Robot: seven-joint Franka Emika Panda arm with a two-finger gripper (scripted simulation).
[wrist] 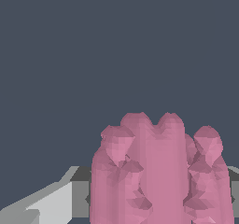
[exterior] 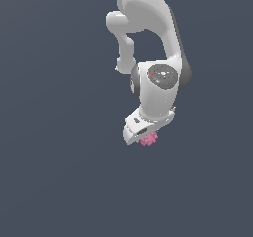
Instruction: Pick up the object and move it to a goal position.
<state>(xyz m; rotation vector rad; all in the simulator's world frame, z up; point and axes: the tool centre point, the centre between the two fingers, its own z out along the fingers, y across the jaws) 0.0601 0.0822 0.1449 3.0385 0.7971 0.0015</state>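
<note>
The object (exterior: 149, 139) is a small pink knobbly lump that peeks out from under the white hand in the exterior view. My gripper (exterior: 143, 134) is right over it, and the hand hides the fingers there. In the wrist view the object (wrist: 158, 167) looms large and close, sitting between the two fingers of the gripper (wrist: 158, 199). One grey-white finger (wrist: 51, 206) with a dark pad lies against one side of it, and a sliver of the other finger (wrist: 235, 190) shows at the opposite side. The jaws look closed on the lump.
The dark blue-grey ground (exterior: 54, 172) spreads flat on all sides with no other object in view. The white arm (exterior: 148, 19) reaches in from the top of the exterior view.
</note>
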